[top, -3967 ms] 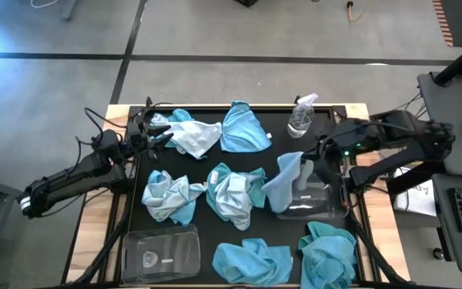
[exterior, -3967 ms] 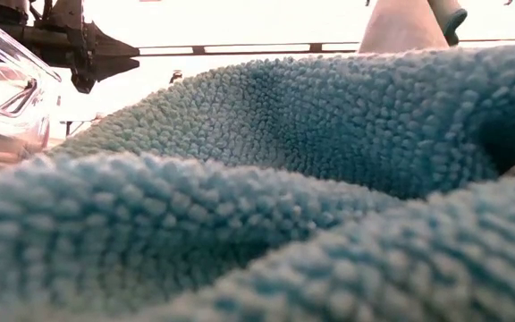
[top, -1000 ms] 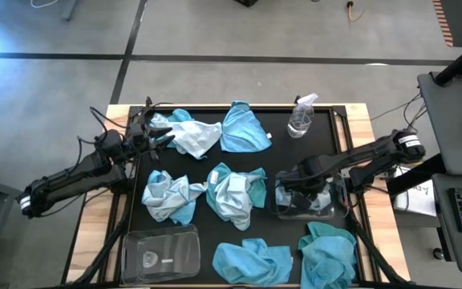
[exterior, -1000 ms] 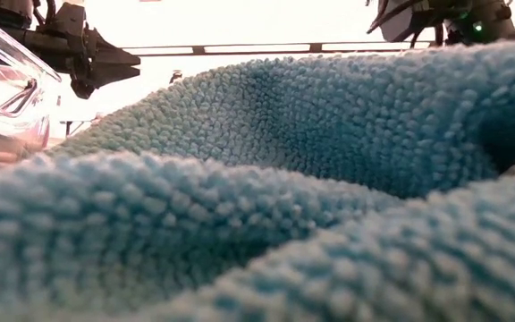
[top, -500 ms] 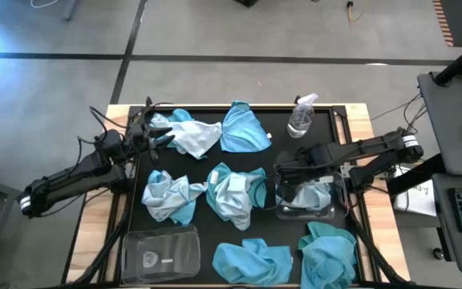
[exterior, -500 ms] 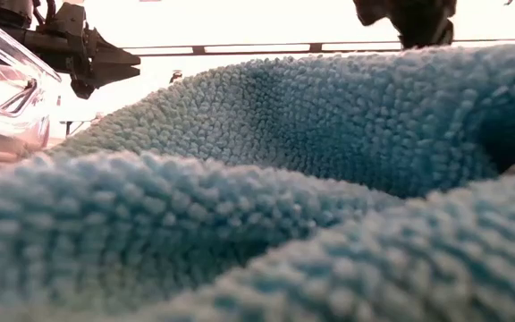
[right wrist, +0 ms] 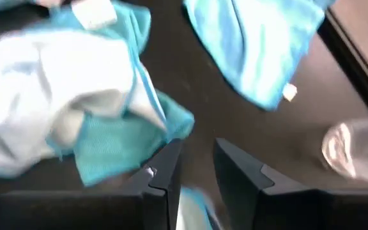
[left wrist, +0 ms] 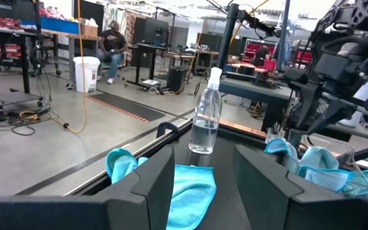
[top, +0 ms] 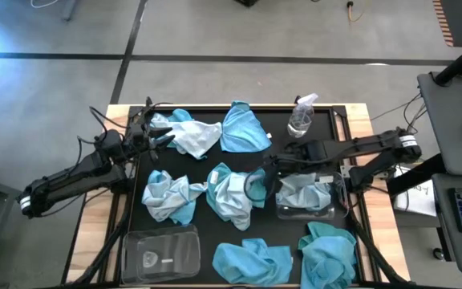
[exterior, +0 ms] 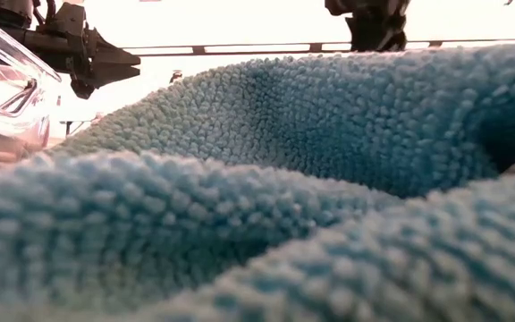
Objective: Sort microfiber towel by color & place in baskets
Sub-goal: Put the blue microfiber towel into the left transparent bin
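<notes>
Left to right, placing everything off the spray bottle (top: 301, 120). Well left of the bottle, the left hand (top: 164, 135) hovers at a rumpled whitish towel (top: 195, 138) with a turquoise one peeking out behind it. Its fingers stand partly open with nothing in them. Down and left of the bottle sits a crumpled pale-and-turquoise bundle (top: 167, 197), and further down the empty basket (top: 135, 241), clear plastic with rounded corners. Just left of the bottle lies a bright turquoise towel (top: 243, 128), spread almost flat. Below-left of the bottle, the right hand (top: 261, 181) hangs over the middle heap (top: 231, 194), pale cloth tangled with turquoise. Its fingers show only a narrow gap, not gripping anything as far as I can see. Straight below the bottle, the second basket (top: 307, 215) has a pale whitish-blue towel (top: 301, 193) bunched inside. Further below, two fuzzy turquoise towels (top: 251, 261) lie near the table's edge.
</notes>
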### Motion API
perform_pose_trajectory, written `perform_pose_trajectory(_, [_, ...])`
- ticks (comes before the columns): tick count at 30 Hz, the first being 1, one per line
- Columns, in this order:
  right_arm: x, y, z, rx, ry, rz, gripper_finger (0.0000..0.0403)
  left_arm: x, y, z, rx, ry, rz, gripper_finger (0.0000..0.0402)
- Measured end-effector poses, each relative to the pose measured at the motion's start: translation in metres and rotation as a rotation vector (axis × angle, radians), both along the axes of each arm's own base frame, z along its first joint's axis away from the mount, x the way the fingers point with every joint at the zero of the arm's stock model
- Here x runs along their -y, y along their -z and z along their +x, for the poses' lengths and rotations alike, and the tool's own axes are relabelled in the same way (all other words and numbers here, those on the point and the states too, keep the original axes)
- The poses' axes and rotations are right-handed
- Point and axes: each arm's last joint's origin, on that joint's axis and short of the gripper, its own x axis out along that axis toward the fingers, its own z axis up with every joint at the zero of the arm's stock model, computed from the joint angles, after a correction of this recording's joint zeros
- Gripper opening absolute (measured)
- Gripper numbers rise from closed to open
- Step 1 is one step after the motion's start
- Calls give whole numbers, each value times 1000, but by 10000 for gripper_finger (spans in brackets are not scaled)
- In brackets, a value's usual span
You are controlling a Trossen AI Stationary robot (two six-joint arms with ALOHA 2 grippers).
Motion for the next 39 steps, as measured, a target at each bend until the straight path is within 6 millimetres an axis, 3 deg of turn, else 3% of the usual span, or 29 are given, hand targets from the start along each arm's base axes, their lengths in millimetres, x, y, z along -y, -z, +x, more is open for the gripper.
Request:
perform_pose_trajectory(6, [19, 5, 13, 16, 9, -122, 77, 0, 2, 0, -16, 0, -9, 144])
perform_pose_trajectory(13, [37, 16, 20, -48, 23, -149, 82, 0, 5, 2, -47, 32, -28, 144])
perform_pose_trajectory(25, [37, 14, 18, -50, 1, -155, 75, -12, 12, 32, -61, 153, -86, 144])
perform_pose_trajectory(30, [35, 14, 19, -54, -71, -79, 80, -16, 18, 41, -93, 198, -78, 144])
perform_pose_trajectory(39, [41, 17, 31, 46, -86, -266, 68, -18, 17, 45, -72, 198, -62, 144])
